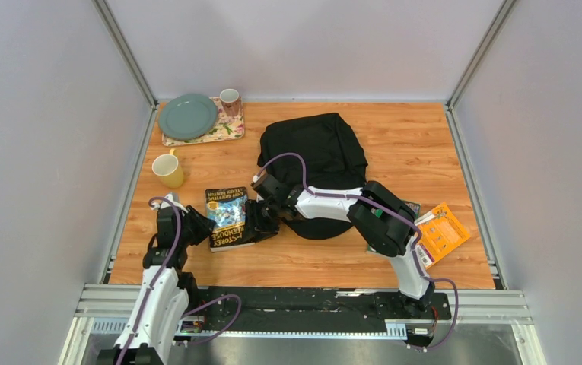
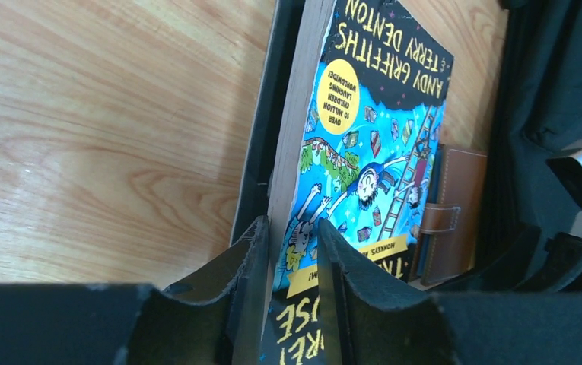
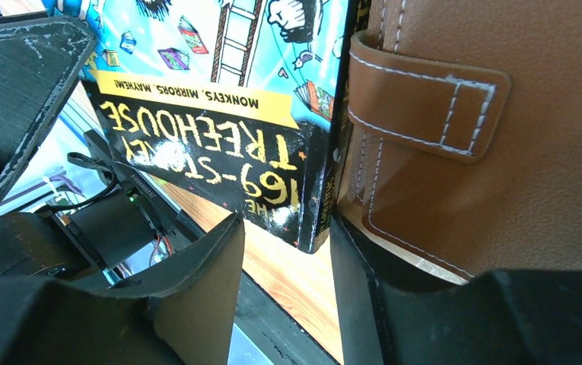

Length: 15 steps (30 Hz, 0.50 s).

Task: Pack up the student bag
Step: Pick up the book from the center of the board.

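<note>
Gripping the left edge of a paperback book (image 2: 371,144), the left gripper (image 2: 291,232) has its jaws narrowed onto the cover and page block. The book lies on the wooden table (image 1: 424,144), left of centre and nearer than the middle. The right gripper (image 3: 286,222) reaches across from the right to the book's opposite side. Its jaws stand partly apart around the book's corner, with bare table showing between one finger and the cover. A brown wallet (image 3: 500,152) with a stitched strap sits just beside the book, against the other finger; whether that finger presses it is unclear at this angle. An orange card (image 1: 441,232) lies at the near right, well apart. The student bag (image 1: 314,152) lies flat at the table's centre, just beyond the right gripper, its near edge under that arm. Farther left stand a yellow mug (image 1: 167,169), then a grey-green plate (image 1: 187,115) on a floral tray (image 1: 227,131) beside a pink mug (image 1: 230,99).
</note>
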### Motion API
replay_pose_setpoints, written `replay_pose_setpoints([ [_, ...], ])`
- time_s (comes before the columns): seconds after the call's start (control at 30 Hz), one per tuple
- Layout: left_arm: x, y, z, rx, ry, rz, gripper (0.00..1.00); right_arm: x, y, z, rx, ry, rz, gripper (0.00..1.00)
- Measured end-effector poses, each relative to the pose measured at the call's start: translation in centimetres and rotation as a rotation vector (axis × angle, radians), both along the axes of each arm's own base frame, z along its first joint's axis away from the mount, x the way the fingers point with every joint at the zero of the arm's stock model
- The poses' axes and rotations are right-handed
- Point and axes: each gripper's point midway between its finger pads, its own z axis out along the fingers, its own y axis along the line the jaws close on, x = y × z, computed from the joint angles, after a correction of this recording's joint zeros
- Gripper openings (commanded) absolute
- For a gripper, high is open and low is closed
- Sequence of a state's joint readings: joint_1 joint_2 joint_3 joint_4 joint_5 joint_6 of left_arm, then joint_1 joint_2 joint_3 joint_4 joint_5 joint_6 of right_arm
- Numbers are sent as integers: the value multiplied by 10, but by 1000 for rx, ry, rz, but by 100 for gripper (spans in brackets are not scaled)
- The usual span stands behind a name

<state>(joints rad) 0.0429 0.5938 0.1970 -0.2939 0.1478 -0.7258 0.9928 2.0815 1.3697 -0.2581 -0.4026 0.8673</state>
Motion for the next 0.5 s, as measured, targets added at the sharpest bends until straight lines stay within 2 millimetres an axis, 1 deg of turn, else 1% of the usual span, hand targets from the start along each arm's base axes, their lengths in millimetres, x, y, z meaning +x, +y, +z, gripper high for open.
replay_pose_setpoints([
  [0.1, 1, -3, 3, -15, -12, -6, 37, 0, 0, 0, -1, 1, 0, 50],
  [0.17, 1, -4, 4, -23, -16, -11, 33, -1, 0, 0, -4, 5, 2, 50],
  [0.2, 2, -5, 4, -25, -20, -13, 29, -1, 0, -1, -6, 10, 4, 50],
  [0.27, 2, -5, 4, -26, -27, -12, 18, -2, 0, -1, -7, 15, 7, 50],
  [0.3, 3, -5, 4, -28, -32, -12, 8, -2, 0, -1, -8, 16, 7, 50],
  [0.33, 3, -5, 5, -30, -36, -12, 3, -3, 0, -1, -9, 17, 8, 50],
  [0.37, 3, -6, 5, -33, -39, -15, 0, -3, 0, -1, -9, 17, 8, 50],
  [0.5, 3, -7, 7, -36, -45, -17, 0, -3, 0, -1, -10, 17, 8, 52],
])
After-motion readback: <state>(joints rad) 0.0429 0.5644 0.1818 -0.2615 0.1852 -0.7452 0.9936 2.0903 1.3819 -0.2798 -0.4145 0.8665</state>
